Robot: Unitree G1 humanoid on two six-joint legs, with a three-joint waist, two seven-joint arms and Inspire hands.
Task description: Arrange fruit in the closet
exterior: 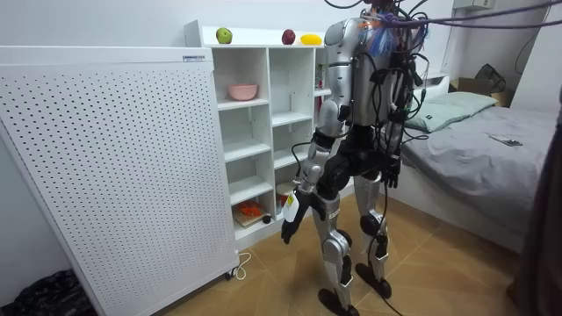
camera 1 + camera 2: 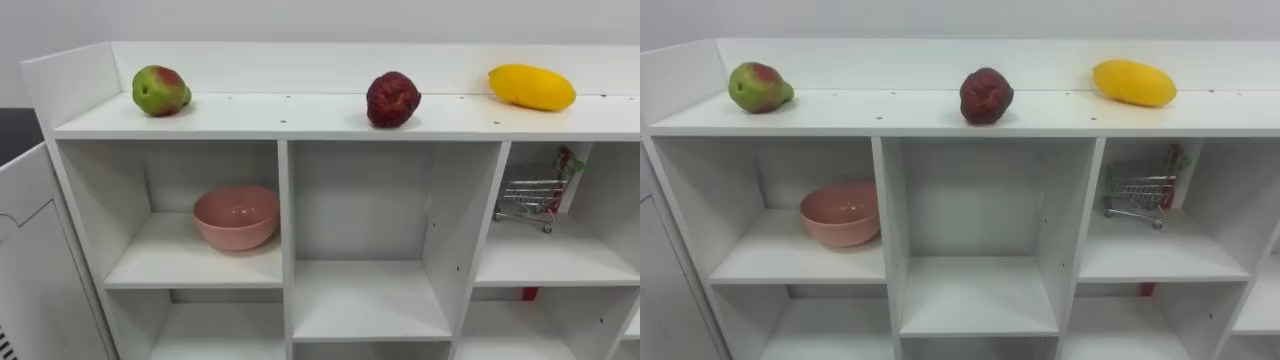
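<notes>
I stand close before the white closet (image 2: 300,118), the bed (image 1: 479,149) off at the room view's right and a white perforated panel (image 1: 114,175) at its left. My left hand (image 1: 291,219) hangs low beside my thigh, well below the shelves and apart from them; its fingers are wide open and holding nothing. My right hand (image 1: 392,174) hangs by my hip on the room view's right, and its fingers are wide open too. All three fruits lie on the closet's top board, well apart from one another: a green and red pear (image 2: 160,90) near the left end, a dark red fruit (image 2: 392,99) above the middle column, and a yellow mango (image 2: 531,87) lying on its side towards the right. In the upper left compartment a pink bowl (image 2: 236,217) sits upright on its shelf. In the upper right compartment a small wire shopping cart (image 2: 535,196) stands near the back wall. The upper middle compartment is between them.
</notes>
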